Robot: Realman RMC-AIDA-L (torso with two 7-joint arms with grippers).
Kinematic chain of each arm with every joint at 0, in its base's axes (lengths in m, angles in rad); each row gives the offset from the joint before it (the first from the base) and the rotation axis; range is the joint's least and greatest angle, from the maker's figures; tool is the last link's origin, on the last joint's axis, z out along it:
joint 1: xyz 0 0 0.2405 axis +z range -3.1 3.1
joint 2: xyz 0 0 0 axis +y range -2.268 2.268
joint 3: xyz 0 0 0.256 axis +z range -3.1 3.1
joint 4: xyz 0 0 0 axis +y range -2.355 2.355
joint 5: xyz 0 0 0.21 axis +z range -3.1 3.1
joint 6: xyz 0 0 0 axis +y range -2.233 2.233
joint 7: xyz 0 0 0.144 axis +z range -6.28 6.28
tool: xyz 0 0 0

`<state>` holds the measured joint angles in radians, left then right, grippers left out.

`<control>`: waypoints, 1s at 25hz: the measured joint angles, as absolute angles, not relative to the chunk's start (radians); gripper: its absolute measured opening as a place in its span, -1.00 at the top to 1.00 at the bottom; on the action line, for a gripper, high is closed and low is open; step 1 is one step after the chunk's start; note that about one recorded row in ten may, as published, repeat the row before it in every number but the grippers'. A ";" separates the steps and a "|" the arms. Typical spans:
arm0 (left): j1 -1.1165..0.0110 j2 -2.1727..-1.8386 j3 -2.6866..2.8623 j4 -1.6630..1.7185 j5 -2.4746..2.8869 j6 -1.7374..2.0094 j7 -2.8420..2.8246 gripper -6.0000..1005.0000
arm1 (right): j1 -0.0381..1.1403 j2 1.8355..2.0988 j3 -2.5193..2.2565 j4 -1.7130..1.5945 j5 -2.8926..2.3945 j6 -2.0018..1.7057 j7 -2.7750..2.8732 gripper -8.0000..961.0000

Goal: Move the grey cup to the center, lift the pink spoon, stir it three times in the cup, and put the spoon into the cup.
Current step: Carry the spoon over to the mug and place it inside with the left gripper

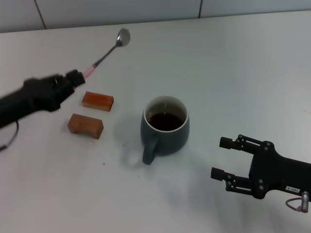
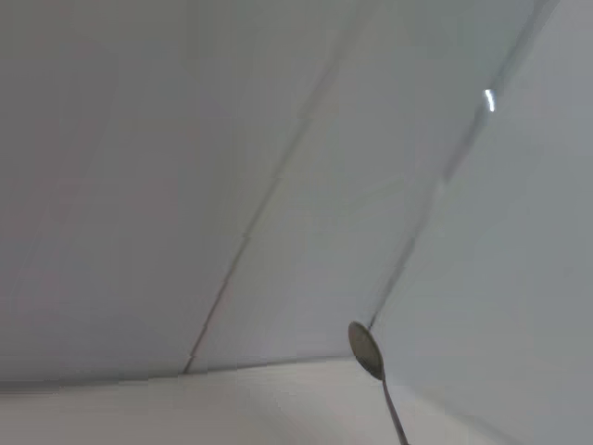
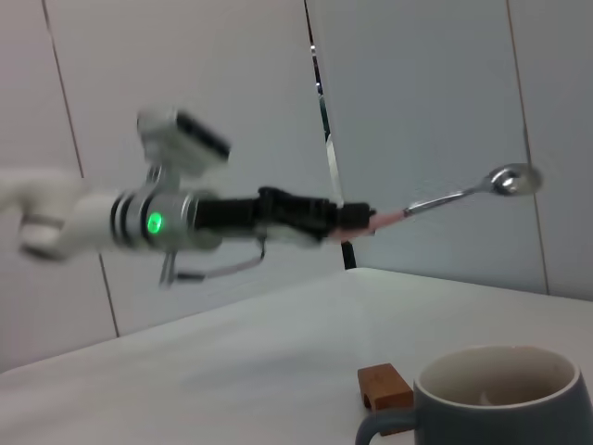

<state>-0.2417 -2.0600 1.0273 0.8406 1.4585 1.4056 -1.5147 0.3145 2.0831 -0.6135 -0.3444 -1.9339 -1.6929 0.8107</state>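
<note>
The grey cup stands upright near the table's middle, handle toward the front, dark brown inside; it also shows in the right wrist view. My left gripper is shut on the pink spoon by its pink handle and holds it in the air, to the left of and beyond the cup, bowl pointing away. The spoon also shows in the left wrist view and the right wrist view. My right gripper is open and empty, low at the front right of the cup.
Two orange-brown blocks lie left of the cup: one farther back, one nearer the front. A block also shows beside the cup in the right wrist view. A pale wall rises behind the white table.
</note>
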 joint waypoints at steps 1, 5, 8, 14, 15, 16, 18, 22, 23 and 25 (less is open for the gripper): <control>-0.242 -2.060 1.027 0.841 1.458 1.406 -1.515 0.76 | 0.314 2.083 -0.614 -0.344 -1.934 -1.693 0.811 -0.61; -0.257 -2.060 0.996 1.215 1.673 1.422 -1.576 0.76 | 0.314 2.083 -0.613 -0.346 -1.933 -1.692 0.810 -0.61; -0.271 -2.061 1.000 1.378 1.759 1.452 -1.614 0.76 | 0.313 2.083 -0.614 -0.346 -1.933 -1.691 0.810 -0.61; -0.332 -2.062 1.003 1.601 1.862 1.559 -1.690 0.76 | 0.308 2.083 -0.608 -0.344 -1.933 -1.691 0.810 -0.61; -0.365 -2.063 1.010 1.680 1.901 1.603 -1.728 0.76 | 0.306 2.083 -0.607 -0.343 -1.933 -1.690 0.810 -0.61; -0.365 -2.063 1.010 1.680 1.901 1.603 -1.728 0.76 | 0.306 2.083 -0.607 -0.343 -1.933 -1.690 0.810 -0.61; -0.409 -2.066 1.055 1.793 1.986 1.647 -1.778 0.76 | 0.305 2.083 -0.606 -0.341 -1.933 -1.690 0.810 -0.61; -0.477 -2.069 1.193 1.899 2.145 1.669 -1.831 0.76 | 0.304 2.083 -0.604 -0.340 -1.934 -1.683 0.810 -0.61; -0.481 -2.069 1.202 1.902 2.157 1.670 -1.832 0.76 | 0.304 2.083 -0.604 -0.340 -1.934 -1.680 0.810 -0.61; -0.498 -2.070 1.238 1.914 2.202 1.673 -1.837 0.76 | 0.304 2.083 -0.604 -0.340 -1.934 -1.668 0.810 -0.61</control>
